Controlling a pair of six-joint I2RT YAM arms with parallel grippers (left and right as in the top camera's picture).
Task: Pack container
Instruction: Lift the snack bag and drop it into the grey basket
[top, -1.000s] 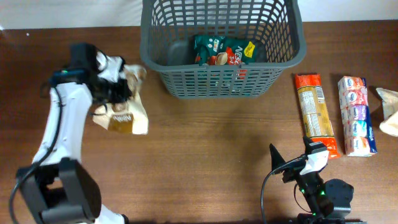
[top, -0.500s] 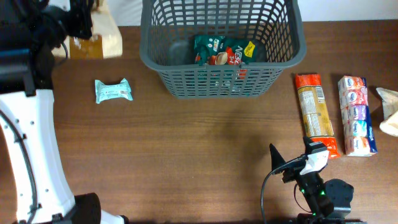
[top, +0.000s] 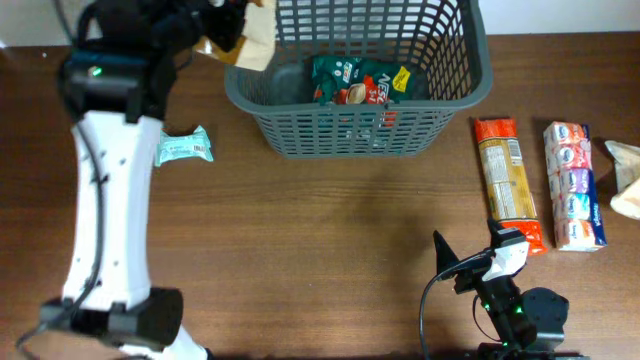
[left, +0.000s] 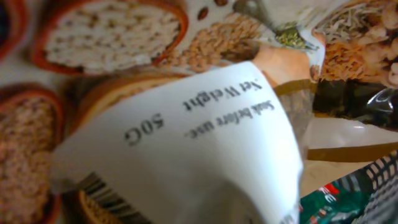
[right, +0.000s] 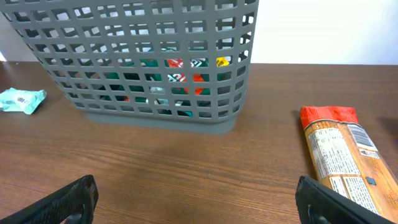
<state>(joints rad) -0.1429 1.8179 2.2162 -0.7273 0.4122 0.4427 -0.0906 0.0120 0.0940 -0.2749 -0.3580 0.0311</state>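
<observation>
Overhanging container rim, packet in left claw

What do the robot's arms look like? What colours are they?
The left arm is a long white tube with chunky black joints, a thin black cable along it and a tiny green light. The right arm is mostly black with a white piece, a green light and flat black fingers.

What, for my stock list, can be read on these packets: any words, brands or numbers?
"Net Weight": on the white label of the held grain packet, upside down in the left wrist view.
"50G": same label.
"Soak before use": same label, slightly blurred.
Green packet in the container, orange packet, teal packet: print too small to read.
</observation>
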